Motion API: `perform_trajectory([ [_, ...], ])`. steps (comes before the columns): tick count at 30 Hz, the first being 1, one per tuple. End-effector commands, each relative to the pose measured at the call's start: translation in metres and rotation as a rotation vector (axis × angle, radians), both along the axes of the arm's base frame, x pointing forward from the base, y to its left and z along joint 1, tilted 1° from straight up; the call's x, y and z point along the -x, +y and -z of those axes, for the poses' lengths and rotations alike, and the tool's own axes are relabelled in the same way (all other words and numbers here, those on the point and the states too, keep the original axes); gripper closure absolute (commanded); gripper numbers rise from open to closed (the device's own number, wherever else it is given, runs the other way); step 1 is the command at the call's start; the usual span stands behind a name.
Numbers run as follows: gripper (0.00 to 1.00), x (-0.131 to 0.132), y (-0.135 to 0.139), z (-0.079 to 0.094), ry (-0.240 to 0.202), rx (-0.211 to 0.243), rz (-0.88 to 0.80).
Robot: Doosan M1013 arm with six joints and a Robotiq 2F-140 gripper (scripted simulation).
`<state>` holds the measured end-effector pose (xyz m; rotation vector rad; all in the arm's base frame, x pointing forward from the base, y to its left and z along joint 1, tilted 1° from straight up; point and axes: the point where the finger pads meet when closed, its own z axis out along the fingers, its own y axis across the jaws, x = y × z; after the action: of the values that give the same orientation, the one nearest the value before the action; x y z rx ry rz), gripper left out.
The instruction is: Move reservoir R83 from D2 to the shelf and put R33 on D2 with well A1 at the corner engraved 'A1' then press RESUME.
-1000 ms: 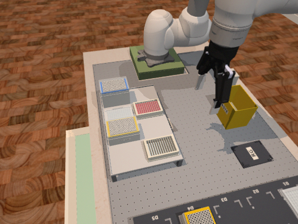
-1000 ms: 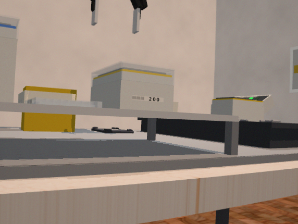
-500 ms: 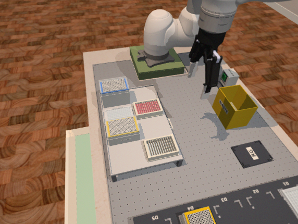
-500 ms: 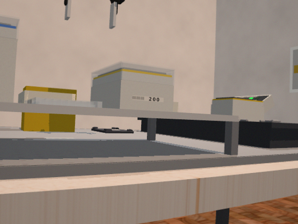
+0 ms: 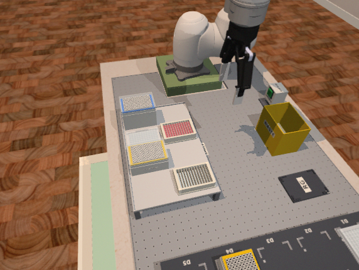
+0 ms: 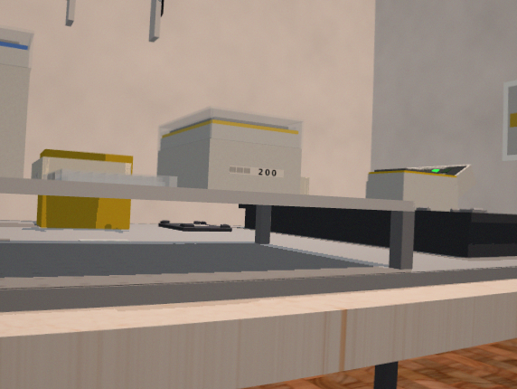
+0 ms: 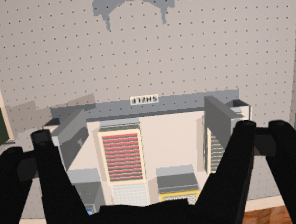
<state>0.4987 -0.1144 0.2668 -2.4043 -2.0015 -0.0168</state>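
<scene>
My gripper is open and empty, high above the table between the arm's base and the yellow bin; its fingertips show at the top of the exterior view. The SHELF holds a trough reservoir with red liquid and a trough reservoir with dark troughs. In the wrist view the red one lies below the fingers, and the dark one is partly hidden by a finger. I cannot read their ID labels. The D2 brackets hold nothing.
The shelf also holds a blue-rimmed tip rack, a clear-lidded plate and a yellow-rimmed tip rack. A yellow bin, the key panel, the RG nest, the D1 plate and the D4 tip rack stand around.
</scene>
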Motion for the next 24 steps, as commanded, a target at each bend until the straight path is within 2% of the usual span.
perform_trajectory([
  [1, 0.23, 0.017, 0.003, 0.0, 0.0, 0.0, 0.0],
  [3, 0.23, 0.017, 0.003, 0.0, 0.0, 0.0, 0.0],
  [12, 0.23, 0.06, 0.011, 0.0, 0.0, 0.0, 0.0],
  [15, 0.23, 0.06, 0.011, 0.0, 0.0, 0.0, 0.0],
  [24, 0.23, 0.066, -0.023, 0.0, 0.0, 0.0, 0.0],
])
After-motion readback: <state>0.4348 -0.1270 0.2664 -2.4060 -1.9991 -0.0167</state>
